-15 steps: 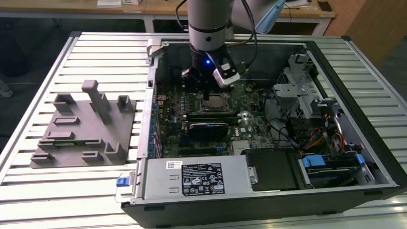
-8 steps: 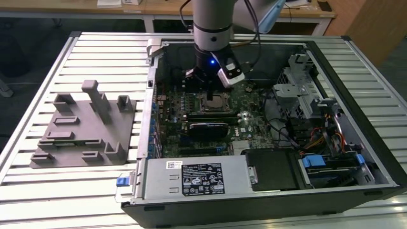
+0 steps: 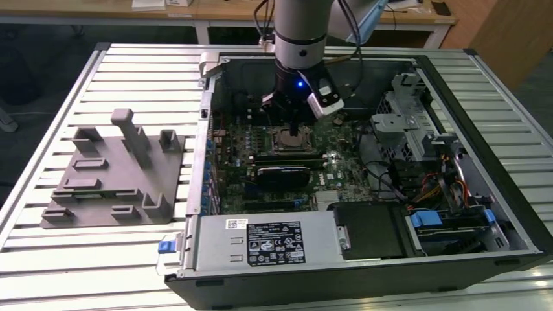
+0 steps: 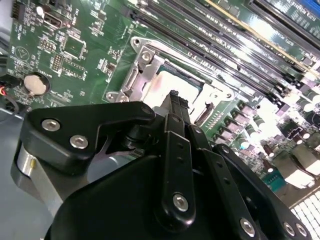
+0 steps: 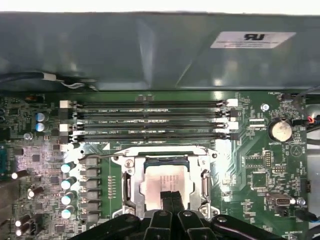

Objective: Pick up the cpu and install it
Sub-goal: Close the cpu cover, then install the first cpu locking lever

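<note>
The cpu (image 5: 167, 181) is a pale silver-white square lying flat in the metal socket frame (image 5: 131, 165) on the green motherboard. In the second wrist view the cpu (image 4: 172, 84) sits inside the same frame. My gripper (image 5: 170, 194) hangs right over it, its two black fingers pressed together with nothing between them. Their tips rest at or just above the chip's top near one edge, and I cannot tell whether they touch it. In the exterior view the gripper (image 3: 296, 129) points straight down into the open computer case (image 3: 484, 214), above the socket.
A large grey fixture (image 3: 112, 172) lies on the slatted table at the exterior view's left. Inside the case are memory slots (image 5: 150, 120), a black module (image 3: 285, 173), the power supply (image 3: 263, 243), a drive cage (image 3: 415, 123) and cables (image 3: 432, 191).
</note>
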`<control>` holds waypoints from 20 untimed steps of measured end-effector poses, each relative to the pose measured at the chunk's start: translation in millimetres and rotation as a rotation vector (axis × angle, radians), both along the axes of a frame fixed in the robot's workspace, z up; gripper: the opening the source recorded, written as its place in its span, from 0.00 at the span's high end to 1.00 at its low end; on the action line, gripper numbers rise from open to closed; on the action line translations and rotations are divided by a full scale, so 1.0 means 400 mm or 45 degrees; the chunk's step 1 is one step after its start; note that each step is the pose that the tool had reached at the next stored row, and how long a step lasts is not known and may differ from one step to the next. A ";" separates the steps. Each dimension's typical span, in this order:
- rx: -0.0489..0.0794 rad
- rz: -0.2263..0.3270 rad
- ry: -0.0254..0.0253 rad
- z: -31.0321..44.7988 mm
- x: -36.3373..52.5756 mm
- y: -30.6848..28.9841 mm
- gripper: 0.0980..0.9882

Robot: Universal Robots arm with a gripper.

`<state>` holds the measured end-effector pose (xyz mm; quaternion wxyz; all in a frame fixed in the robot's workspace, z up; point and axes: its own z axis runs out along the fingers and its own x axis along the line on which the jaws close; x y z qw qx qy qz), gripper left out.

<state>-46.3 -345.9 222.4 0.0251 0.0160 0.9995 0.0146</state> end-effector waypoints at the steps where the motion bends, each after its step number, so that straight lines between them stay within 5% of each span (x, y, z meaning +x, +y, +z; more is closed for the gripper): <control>1: 0.000 0.000 0.0000 0.000 0.000 0.000 0.99; 10: 0.000 0.000 0.0001 0.034 0.000 0.000 0.99; 20: 0.000 0.000 0.0000 0.038 0.000 0.000 0.99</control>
